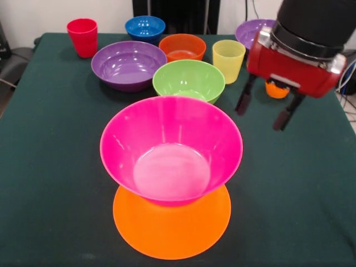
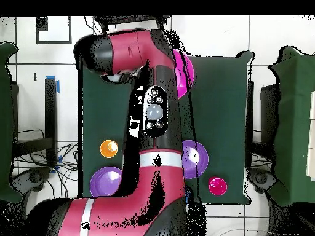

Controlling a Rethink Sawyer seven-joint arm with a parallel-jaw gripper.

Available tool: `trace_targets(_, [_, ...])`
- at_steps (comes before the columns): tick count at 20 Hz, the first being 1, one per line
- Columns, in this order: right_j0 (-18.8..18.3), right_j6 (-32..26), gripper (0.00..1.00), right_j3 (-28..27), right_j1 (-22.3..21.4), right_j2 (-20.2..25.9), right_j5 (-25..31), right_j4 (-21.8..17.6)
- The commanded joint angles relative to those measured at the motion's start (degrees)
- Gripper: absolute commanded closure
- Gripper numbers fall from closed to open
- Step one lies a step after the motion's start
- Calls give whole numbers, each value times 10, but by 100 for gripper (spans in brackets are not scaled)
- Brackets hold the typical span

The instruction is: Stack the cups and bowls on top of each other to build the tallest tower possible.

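The tower is a large hot pink bowl [image 1: 171, 147] standing upright on an upturned orange bowl [image 1: 172, 225] at the table's near middle; the overhead view shows only an edge of the pink bowl [image 2: 184, 72] beside the arm. Behind it stand a lime green bowl [image 1: 189, 79], a purple bowl [image 1: 128, 64], a small red-orange bowl [image 1: 182, 47], a blue bowl [image 1: 144, 28], a red cup [image 1: 82, 36] and a pale yellow cup [image 1: 228, 60]. My gripper [image 1: 266, 108] hangs open and empty at the right, just in front of an orange cup [image 1: 276, 89] that it partly hides.
A second purple bowl [image 1: 250, 30] sits at the far right, half hidden by the gripper's red body. From above, the arm covers the table's middle; the orange cup [image 2: 109, 148], two purple bowls [image 2: 106, 182] [image 2: 194, 158] and the red cup [image 2: 216, 185] show around it.
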Motion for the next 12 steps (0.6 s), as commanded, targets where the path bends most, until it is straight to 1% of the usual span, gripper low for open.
trace_targets(1, [1, 81, 0, 198, -69, -15, -35, 19])
trace_targets(6, [-15, 41, 0, 233, -97, -21, -43, 32])
trace_targets(12, [-22, 40, 0, 301, -125, -29, -71, 44])
